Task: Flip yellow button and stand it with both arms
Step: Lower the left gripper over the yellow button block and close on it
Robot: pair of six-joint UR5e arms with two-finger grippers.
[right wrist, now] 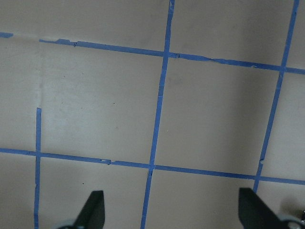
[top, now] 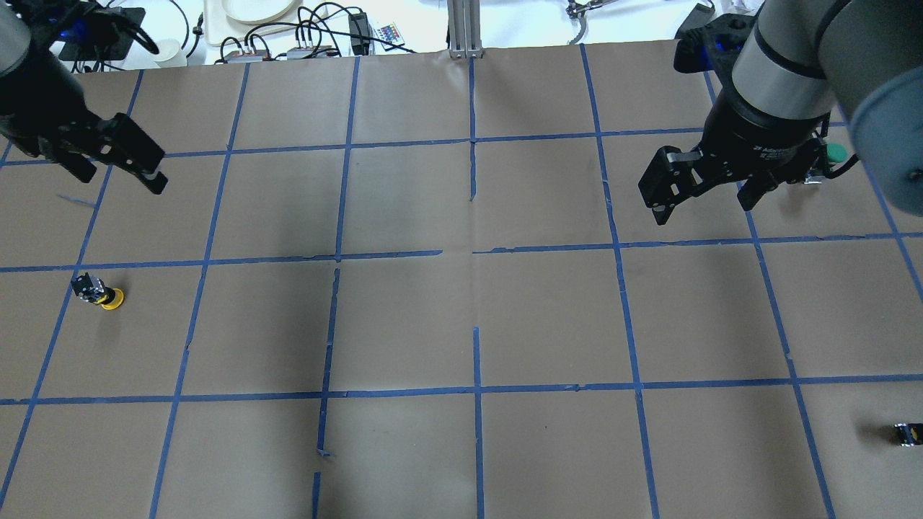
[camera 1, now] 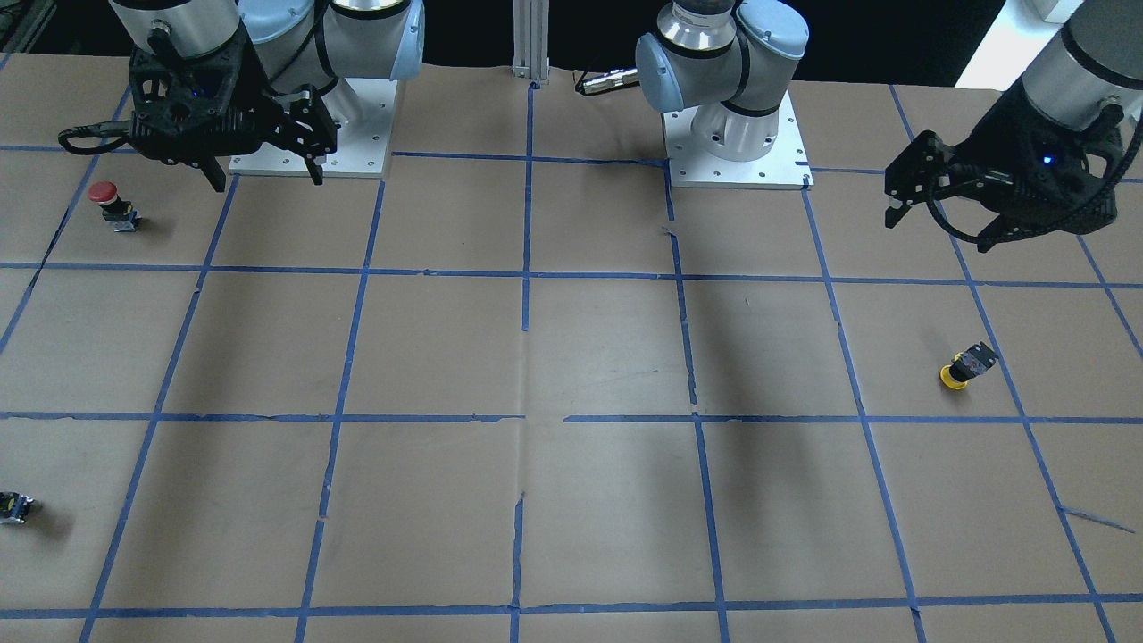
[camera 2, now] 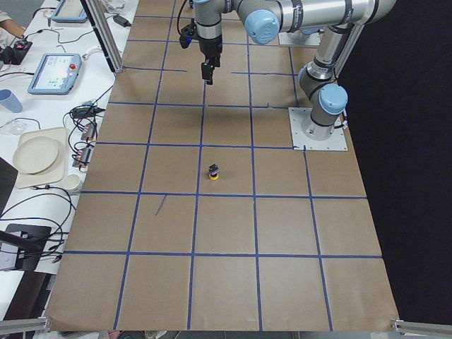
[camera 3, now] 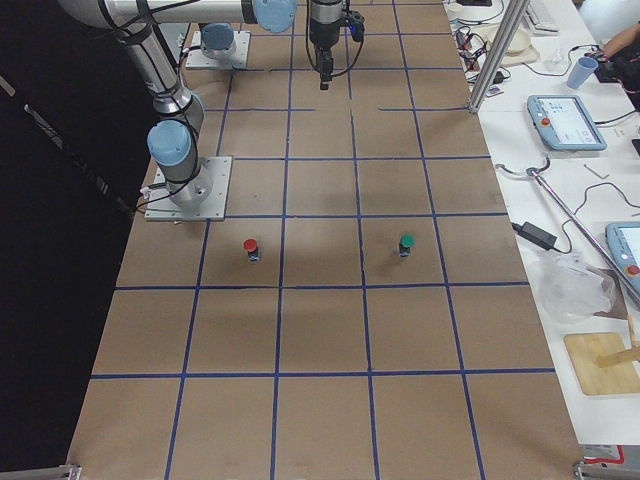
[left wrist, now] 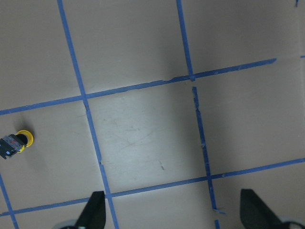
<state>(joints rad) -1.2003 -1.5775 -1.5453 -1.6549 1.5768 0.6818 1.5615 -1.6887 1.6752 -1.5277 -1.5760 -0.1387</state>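
The left arm hangs high over its end of the table [top: 404,324], its left gripper [top: 122,176] angled downward with fingers spread wide on nothing (the wrist view shows only bare paper and blue tape between the tips). The right gripper [top: 705,207] hovers the same way at the other end, fingers apart and empty.

The yellow button [top: 101,292] rests on the brown paper on the left arm's side, cap down and contact base up, slightly tilted, clear of both grippers.

A red button [camera 1: 112,205] stands upright near the right gripper. A green button [top: 833,153] is partly hidden behind that gripper.
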